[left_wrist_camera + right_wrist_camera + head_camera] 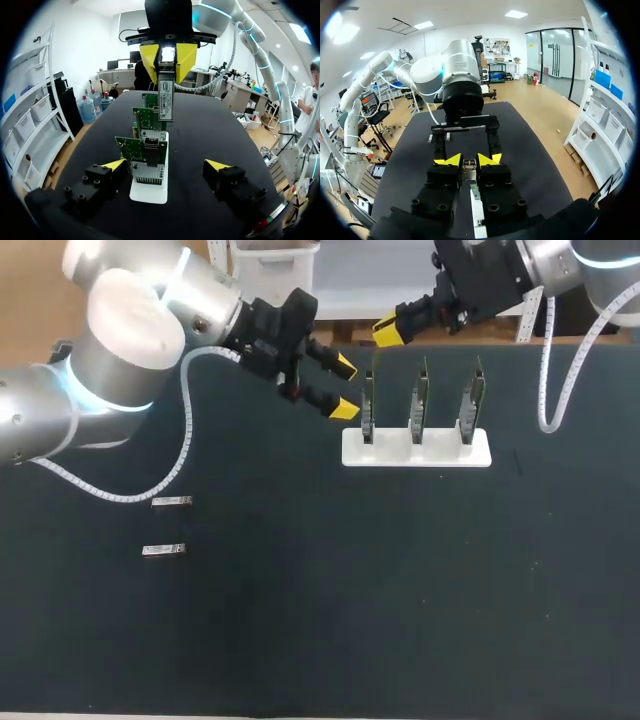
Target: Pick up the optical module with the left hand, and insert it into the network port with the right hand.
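With my right end effector gripping the module in the frame's upper middle, above the leftmost card, I should lower it squarely into the port; my left end effector hangs open.

The table top is dark and matt, like soft cloth. The white stand on it looks like smooth plastic (a little shiny). The optical module near the stand is shiny metal, like the two modules lying left of the stand.
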`<state>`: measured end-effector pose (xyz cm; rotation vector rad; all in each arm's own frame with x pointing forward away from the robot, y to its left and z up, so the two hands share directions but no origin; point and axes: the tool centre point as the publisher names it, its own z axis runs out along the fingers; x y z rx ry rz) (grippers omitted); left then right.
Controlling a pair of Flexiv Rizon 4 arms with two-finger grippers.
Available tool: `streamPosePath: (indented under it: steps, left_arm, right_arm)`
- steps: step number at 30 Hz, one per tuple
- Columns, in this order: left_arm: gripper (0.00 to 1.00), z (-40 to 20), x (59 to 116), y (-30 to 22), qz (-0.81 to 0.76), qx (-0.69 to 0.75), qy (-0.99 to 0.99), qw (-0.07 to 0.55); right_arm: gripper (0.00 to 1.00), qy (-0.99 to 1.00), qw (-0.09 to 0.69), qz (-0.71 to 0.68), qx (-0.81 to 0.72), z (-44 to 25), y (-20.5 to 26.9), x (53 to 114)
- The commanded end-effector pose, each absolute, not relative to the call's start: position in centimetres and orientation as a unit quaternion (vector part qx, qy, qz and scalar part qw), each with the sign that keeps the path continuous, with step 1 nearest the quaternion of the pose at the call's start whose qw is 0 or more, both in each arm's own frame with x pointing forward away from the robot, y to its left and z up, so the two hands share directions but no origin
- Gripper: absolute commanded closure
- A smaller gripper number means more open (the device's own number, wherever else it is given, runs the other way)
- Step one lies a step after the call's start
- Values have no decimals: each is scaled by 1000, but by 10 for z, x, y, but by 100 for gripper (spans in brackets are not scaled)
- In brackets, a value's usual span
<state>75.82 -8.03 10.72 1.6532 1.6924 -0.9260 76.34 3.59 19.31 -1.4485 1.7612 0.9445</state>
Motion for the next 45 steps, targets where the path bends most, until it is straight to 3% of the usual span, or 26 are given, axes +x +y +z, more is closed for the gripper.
streamPosePath:
  steps: [1,45]
  left_arm:
    - [0,108,766,-81,-338,629,638,287]
    - [0,92,770,-82,-315,661,635,246]
  right_arm:
    - [100,673,333,361,-554,193,35,762]
    - [100,679,331,355,-550,191,31,763]
